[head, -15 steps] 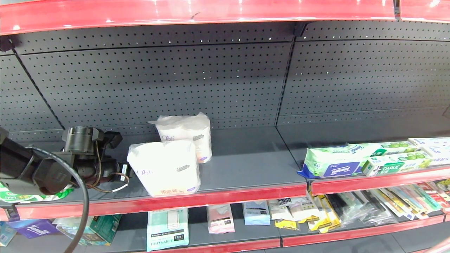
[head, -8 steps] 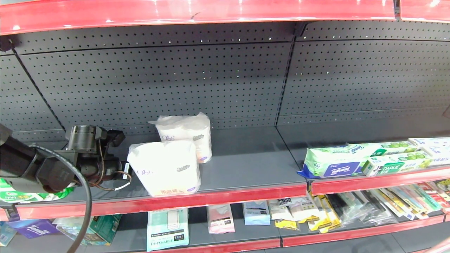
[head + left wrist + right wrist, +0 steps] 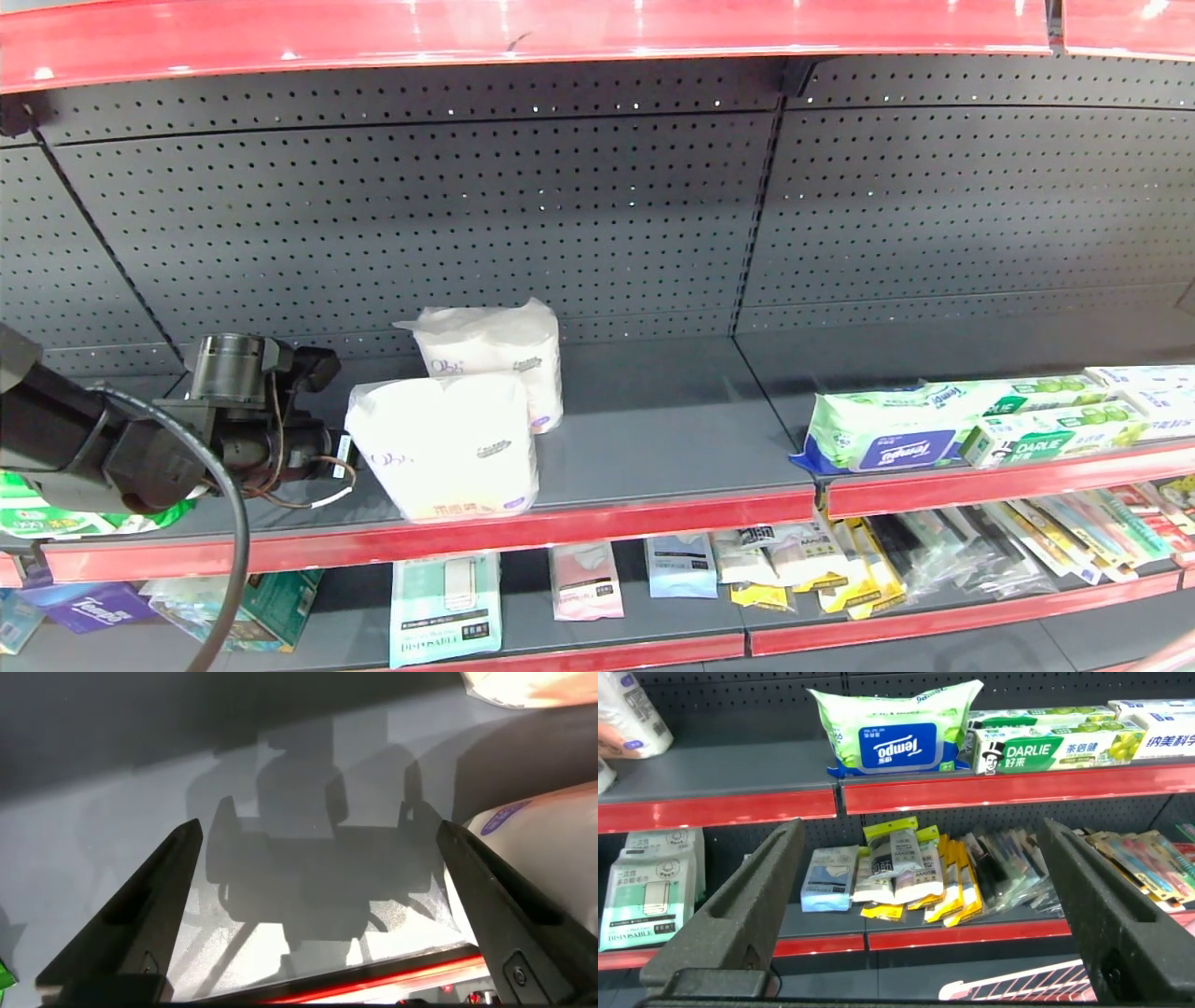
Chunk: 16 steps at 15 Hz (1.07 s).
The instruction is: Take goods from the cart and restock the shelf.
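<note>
- The front paper pack [image 3: 443, 448] stands upright on the shelf [image 3: 653, 439], at its red front edge.
- A second paper pack [image 3: 495, 359] stands close behind the front paper pack, toward the pegboard back wall [image 3: 560, 205]. Whether the two touch cannot be told.
- The left pincer [image 3: 318, 831] is released, its fingers spread wide with nothing between them. It sits low over the shelf board, just at the robot's left of the front paper pack. One finger [image 3: 505, 915] runs along that pack's side, but contact cannot be told.
- The right pincer [image 3: 920, 826] is also released and empty. It is well to the right of the front paper pack and lower, facing the small packets [image 3: 896, 868] on the lower shelf.
- A wipes pack [image 3: 882, 434] lies well to the right of the front paper pack on the same level, with toothpaste boxes [image 3: 1055, 434] just beyond it.
- Flat packets [image 3: 588, 579] lie below the front paper pack.
</note>
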{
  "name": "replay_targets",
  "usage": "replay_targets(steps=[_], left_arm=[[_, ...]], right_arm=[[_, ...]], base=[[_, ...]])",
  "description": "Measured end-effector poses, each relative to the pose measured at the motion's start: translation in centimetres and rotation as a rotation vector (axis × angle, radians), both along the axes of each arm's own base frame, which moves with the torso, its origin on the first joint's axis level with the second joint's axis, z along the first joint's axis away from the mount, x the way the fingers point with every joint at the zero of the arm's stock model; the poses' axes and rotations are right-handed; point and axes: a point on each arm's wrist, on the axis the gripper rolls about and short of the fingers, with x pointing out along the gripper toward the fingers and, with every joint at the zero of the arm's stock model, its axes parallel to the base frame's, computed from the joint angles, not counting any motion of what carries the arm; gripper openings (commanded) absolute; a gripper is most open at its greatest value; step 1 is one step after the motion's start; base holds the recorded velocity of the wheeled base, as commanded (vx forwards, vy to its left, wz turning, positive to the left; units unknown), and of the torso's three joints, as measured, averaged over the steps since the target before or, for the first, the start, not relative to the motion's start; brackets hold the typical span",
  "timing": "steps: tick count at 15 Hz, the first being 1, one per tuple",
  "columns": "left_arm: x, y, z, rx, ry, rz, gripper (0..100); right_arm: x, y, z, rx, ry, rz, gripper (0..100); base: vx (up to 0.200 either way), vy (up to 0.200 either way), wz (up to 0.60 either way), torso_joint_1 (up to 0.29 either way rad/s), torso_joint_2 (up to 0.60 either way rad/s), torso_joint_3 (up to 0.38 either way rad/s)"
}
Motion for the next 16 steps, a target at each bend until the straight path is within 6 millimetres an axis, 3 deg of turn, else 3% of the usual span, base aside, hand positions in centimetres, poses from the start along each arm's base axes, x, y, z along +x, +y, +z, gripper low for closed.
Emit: replay_targets(steps=[16], left_arm=[[0.31, -0.77, -0.39, -0.003, 0.010, -0.024, 100]], right_arm=[[0.00, 0.00, 0.00, 0.000, 0.000, 0.000, 100]], base=[[0.000, 0.000, 0.00, 0.000, 0.00, 0.000]])
